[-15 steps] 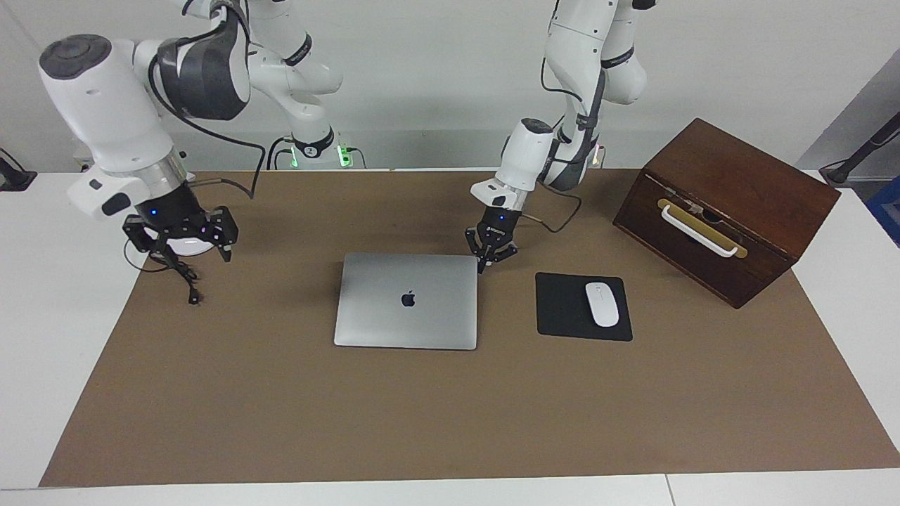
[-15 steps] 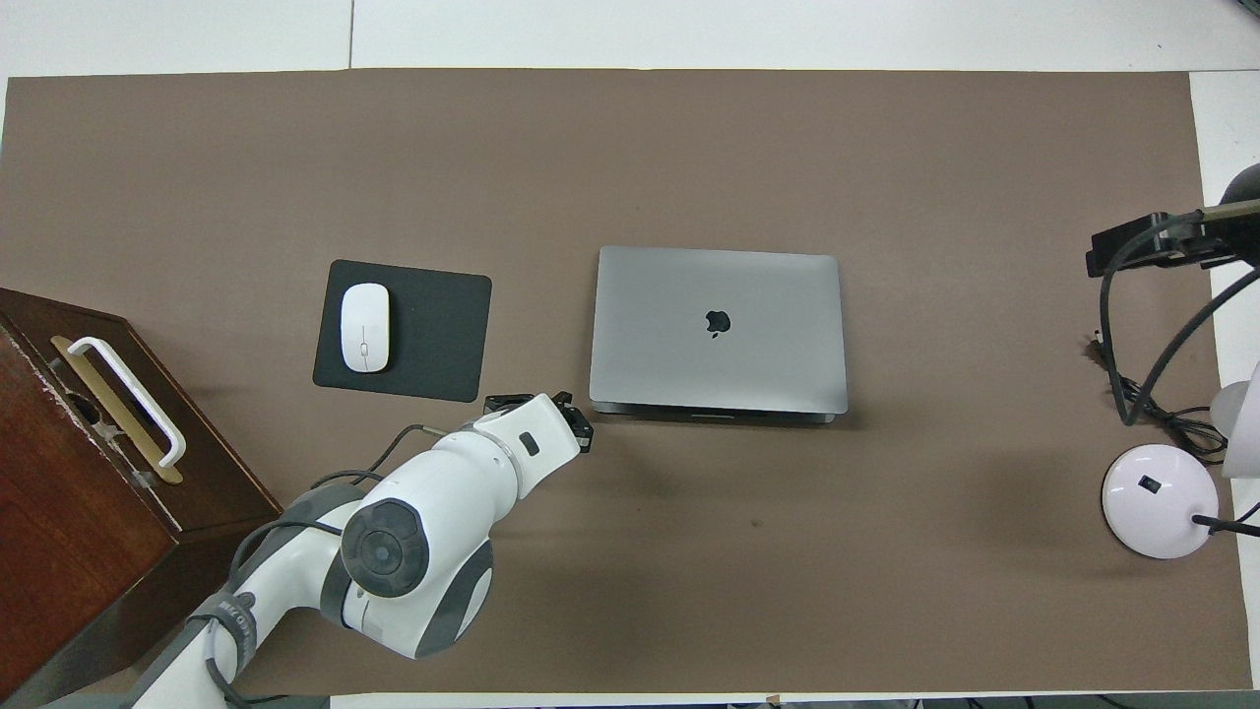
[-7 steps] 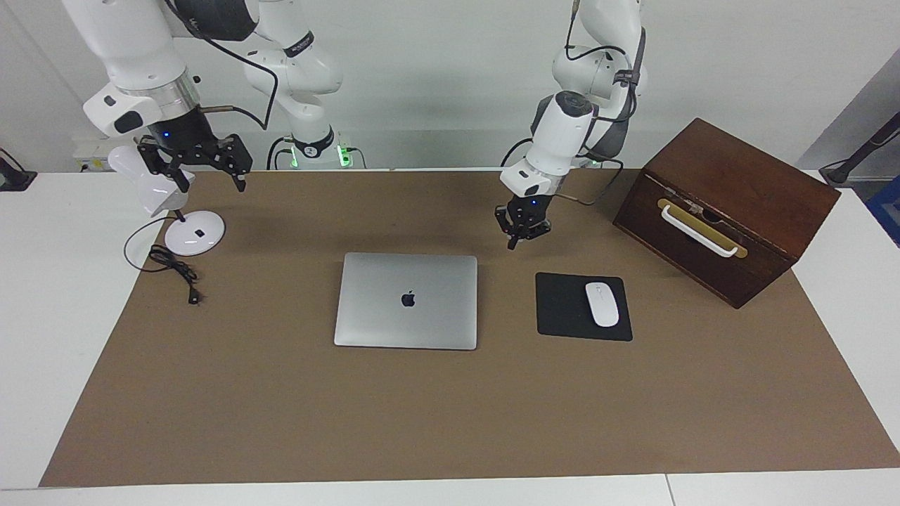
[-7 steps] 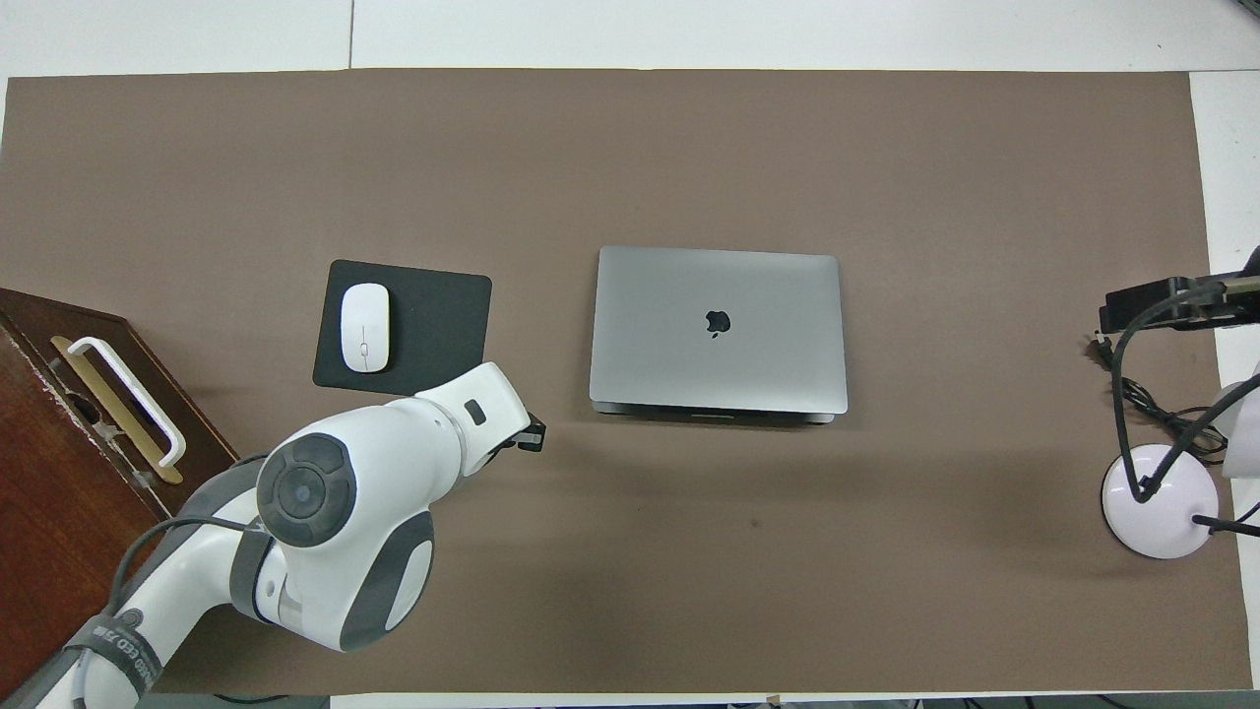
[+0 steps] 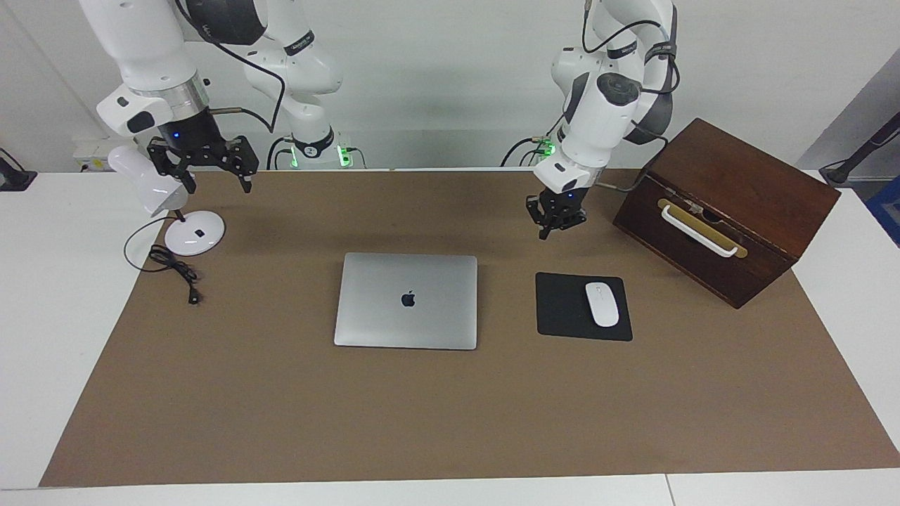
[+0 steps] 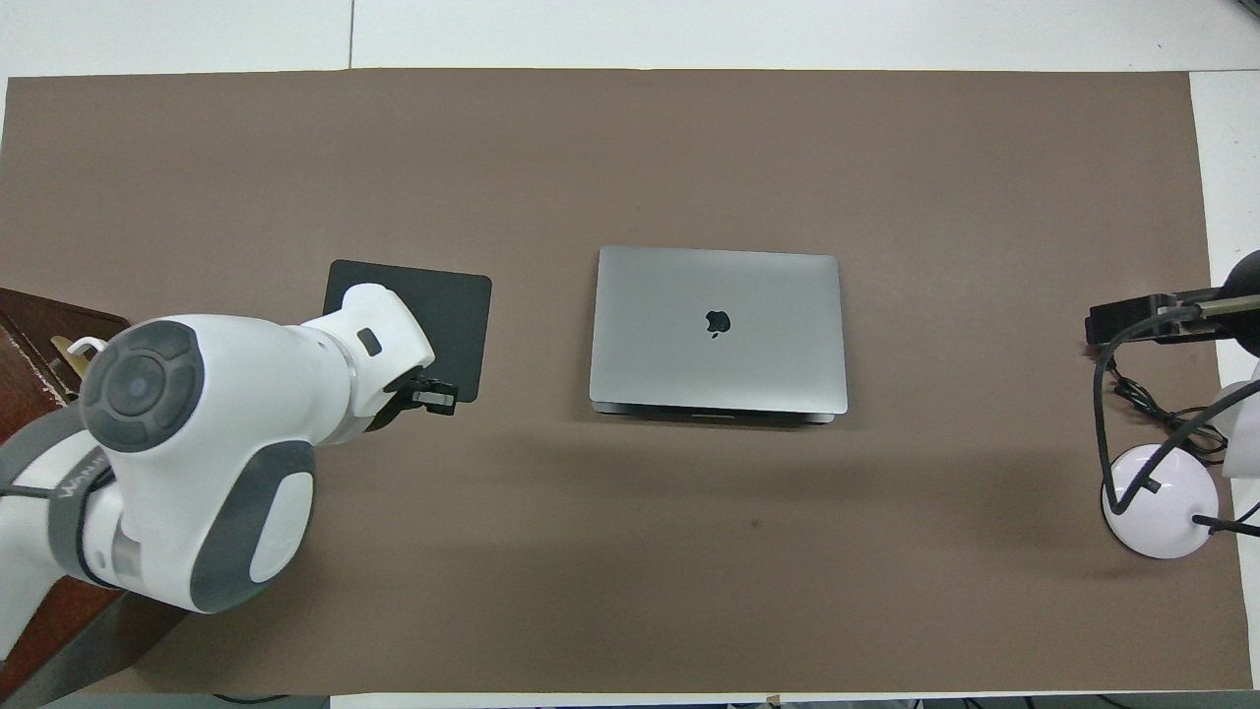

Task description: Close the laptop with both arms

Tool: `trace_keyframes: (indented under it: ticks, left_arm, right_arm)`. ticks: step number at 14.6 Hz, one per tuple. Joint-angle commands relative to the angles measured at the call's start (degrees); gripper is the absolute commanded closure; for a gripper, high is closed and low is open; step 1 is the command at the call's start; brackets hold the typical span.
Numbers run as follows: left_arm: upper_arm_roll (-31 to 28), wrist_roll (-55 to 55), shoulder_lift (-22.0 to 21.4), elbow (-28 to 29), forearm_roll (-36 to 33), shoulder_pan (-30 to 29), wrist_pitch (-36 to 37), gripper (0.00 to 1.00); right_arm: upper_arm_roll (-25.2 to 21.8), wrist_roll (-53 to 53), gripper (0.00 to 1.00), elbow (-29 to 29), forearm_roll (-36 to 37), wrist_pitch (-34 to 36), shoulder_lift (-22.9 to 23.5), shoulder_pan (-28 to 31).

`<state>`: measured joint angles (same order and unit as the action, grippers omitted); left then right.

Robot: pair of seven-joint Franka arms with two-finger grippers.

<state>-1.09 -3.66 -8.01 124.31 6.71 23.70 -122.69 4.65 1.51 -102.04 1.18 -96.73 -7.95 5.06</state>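
So it's a white table (image 5: 42,295) with a big brown mat (image 5: 450,414) covering most of the top. Sitting on the mat: the laptop (image 5: 406,301) closed flat in the middle, a black mouse pad (image 5: 562,309) beside it toward the left arm's end with a white mouse (image 5: 602,303) on it, and a dark wooden box (image 5: 731,211) with a white handle at that same end, a bit nearer the robots. At the right arm's end there's a small white lamp (image 5: 190,235) on a round base at the mat's edge, with its black cable (image 5: 176,270) trailing across the mat.
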Motion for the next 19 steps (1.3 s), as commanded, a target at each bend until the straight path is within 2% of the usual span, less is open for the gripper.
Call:
trace_keyframes:
  ticks: [1,2,3,8,12,14,19]
  left_arm:
    - [0.5,2.1,-0.3,-3.9,-1.4,-3.7,5.8,0.86]
    - [0.5,2.1,-0.6,-4.6,-1.5,-4.8,6.4,0.21]
    - [0.5,2.2,-0.7,-5.2,-1.8,-5.9,6.6,0.00]
    - [0.6,2.6,-0.6,-10.3,-4.3,-12.8,10.4,0.00]
    - [0.5,2.3,0.5,-16.6,-4.4,-17.9,14.0,0.00]
    - [0.6,2.6,2.6,-21.7,-4.7,-20.4,17.1,0.00]
    - [0.5,2.6,7.9,-34.1,-5.1,-22.5,28.9,0.00]
  right_arm:
    - [0.2,0.2,0.00,-1.9,-1.2,-1.3,-1.5,0.3]
    - [0.2,0.2,0.00,-1.9,-1.2,-1.3,-1.5,0.3]
    - [0.2,0.2,0.00,-1.9,-1.2,-1.3,-1.5,0.3]
    - [0.2,0.3,0.00,-1.8,-1.2,-1.4,-1.5,0.3]
    - [0.2,0.2,0.00,-1.9,-1.2,-1.4,-1.5,0.3]
    - [0.2,0.2,0.00,-1.9,-1.2,-1.4,-1.5,0.3]
    - [0.2,0.2,0.00,-1.9,-1.2,-1.3,-1.5,0.3]
